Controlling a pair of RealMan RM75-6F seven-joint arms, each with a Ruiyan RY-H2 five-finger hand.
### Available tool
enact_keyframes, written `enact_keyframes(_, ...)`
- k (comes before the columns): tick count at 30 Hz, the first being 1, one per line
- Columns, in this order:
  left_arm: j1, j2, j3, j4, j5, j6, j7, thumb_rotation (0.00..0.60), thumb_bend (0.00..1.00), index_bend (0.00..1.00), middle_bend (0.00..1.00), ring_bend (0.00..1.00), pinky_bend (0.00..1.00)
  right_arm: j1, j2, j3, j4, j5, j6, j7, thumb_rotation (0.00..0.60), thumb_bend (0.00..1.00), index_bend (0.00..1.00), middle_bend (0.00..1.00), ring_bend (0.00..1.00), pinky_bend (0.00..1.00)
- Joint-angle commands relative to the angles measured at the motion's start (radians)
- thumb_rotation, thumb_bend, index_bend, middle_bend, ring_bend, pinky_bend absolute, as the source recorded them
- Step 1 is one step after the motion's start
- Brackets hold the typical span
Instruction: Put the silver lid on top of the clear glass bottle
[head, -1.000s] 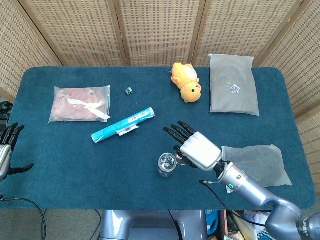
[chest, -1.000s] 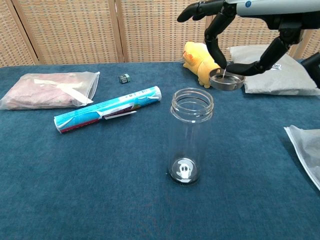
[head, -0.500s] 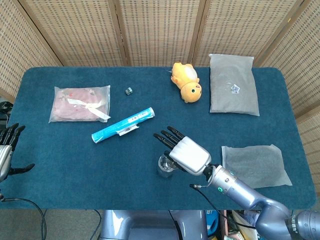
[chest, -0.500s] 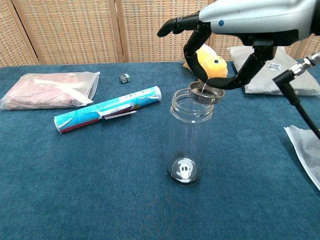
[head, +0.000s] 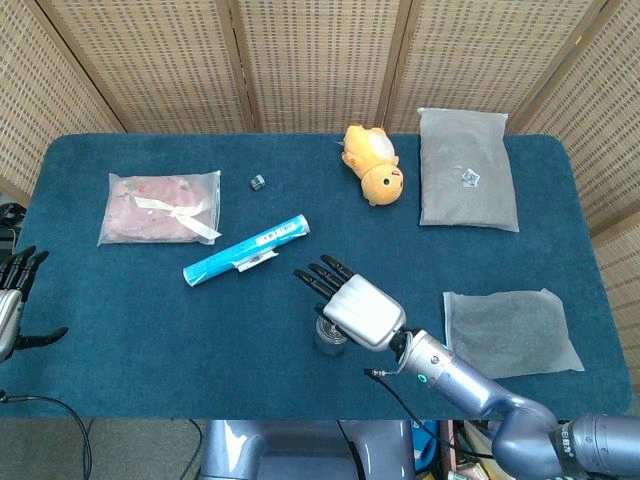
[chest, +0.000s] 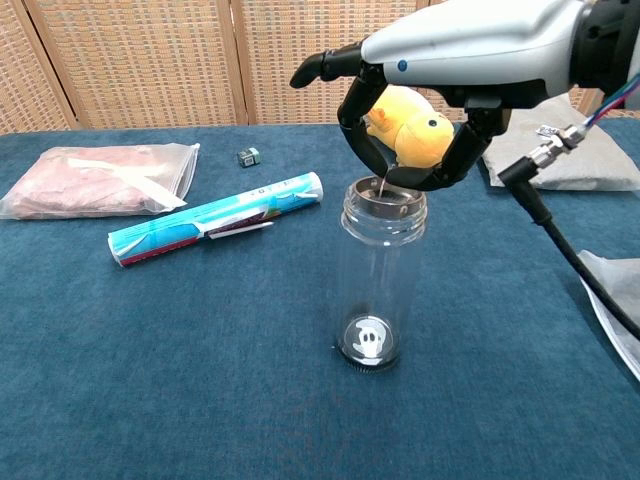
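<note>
The clear glass bottle (chest: 382, 280) stands upright near the table's front middle; from the head view only part of the bottle (head: 328, 340) shows under my hand. The silver lid (chest: 385, 194) sits at the bottle's mouth, pinched between the thumb and a finger of my right hand (chest: 400, 150). That right hand (head: 350, 305) hovers directly over the bottle, its other fingers spread toward the far left. My left hand (head: 12, 300) stays at the table's left edge, fingers apart and holding nothing.
A blue-white tube (head: 246, 250) lies left of the bottle, a pink packet (head: 160, 207) further left. A small dark cube (head: 258, 181), a yellow plush toy (head: 374, 164) and a grey pouch (head: 466, 167) are at the back. A translucent bag (head: 512, 330) lies right.
My right hand has carried the lid leftward and down, from beside the bottle to right on its mouth. The left hand has not moved.
</note>
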Motion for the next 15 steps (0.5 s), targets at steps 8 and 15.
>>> enact_keyframes(8,-0.001,0.002,0.000,0.002,0.002,-0.002,-0.005,0.600,0.00,0.00,0.00,0.00,0.00,0.021,-0.014,-0.003,-0.002,0.039,0.011,-0.034,0.600,0.64,0.73,0.03,0.00,0.00)
enact_keyframes(15,0.000,0.004,-0.001,0.001,0.001,-0.001,-0.009,0.600,0.00,0.00,0.00,0.00,0.00,0.026,-0.018,-0.016,-0.002,0.034,0.018,-0.034,0.600,0.46,0.29,0.00,0.00,0.00)
